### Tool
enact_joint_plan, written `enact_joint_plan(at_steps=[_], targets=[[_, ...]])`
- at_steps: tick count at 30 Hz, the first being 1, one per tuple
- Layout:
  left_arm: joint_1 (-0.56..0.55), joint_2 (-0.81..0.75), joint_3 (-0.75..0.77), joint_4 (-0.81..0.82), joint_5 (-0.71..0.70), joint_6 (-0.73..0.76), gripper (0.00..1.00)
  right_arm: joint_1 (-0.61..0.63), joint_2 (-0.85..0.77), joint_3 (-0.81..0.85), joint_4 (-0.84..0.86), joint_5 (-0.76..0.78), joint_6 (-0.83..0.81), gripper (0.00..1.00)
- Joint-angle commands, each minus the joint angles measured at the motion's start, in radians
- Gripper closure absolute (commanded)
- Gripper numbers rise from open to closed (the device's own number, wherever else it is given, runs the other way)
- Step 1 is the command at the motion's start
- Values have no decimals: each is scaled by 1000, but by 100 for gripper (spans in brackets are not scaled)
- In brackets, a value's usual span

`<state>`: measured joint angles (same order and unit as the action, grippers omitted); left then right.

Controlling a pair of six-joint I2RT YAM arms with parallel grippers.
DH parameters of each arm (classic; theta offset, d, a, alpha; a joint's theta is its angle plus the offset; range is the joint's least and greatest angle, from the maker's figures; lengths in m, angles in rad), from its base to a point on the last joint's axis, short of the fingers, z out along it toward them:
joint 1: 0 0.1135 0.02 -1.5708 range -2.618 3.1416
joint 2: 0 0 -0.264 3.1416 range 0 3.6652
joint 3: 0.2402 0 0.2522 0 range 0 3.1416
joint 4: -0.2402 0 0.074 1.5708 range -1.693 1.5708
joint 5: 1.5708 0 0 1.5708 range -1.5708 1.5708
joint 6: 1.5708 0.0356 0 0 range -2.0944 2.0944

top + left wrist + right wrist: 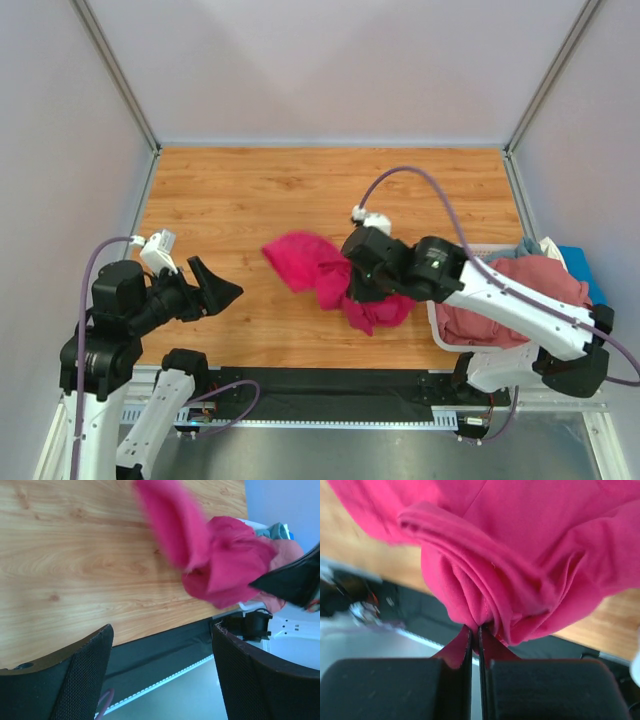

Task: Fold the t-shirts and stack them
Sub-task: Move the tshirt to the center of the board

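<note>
Wood table (300, 195), pale walls on three sides. At the near edge a black strip (330, 385) carries both arm bases. Low on the left, the left gripper (218, 290) has its jaws spread wide with nothing between them. It points across at the cloth but is well apart from it.

Mid-table, slightly right of centre, the right gripper (475, 639) is clamped tight on a fold of the magenta shirt (305, 262), fingers pressed together with cloth pinched in the seam. The shirt is bunched: one lobe sticks out left of the gripper, another hangs toward the near edge. Can't tell how much rests on the wood. From above, the gripper body covers the shirt's middle.

The right arm crosses the basket (436, 325) at the right edge and hides part of it. Inside, the pink shirt (520, 290) is on top, with the blue shirt (582, 265) and whitish shirt (548, 245) behind. Farther out, a purple cable (420, 180) loops over the table.
</note>
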<state>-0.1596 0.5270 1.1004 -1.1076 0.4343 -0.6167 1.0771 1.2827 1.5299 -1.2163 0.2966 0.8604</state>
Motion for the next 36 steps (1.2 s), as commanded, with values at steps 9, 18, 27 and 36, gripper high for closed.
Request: enact_joint_plan(at_steps=[9,18,27,36], targets=[[-4,-56,-149,-54,9,-75,2,-42,63,-211,196,-299,-90,29],[-504,322,-330,290,-193,-199,1,-416,-66,-553,205,-234,-291,26],[-699,913,-28,365,-431,1,5,-491,202,-470,347,-241,-443,32],[-647,1275,121,485,-218,110,14,-514,311,-426,391,-321,-483,33]])
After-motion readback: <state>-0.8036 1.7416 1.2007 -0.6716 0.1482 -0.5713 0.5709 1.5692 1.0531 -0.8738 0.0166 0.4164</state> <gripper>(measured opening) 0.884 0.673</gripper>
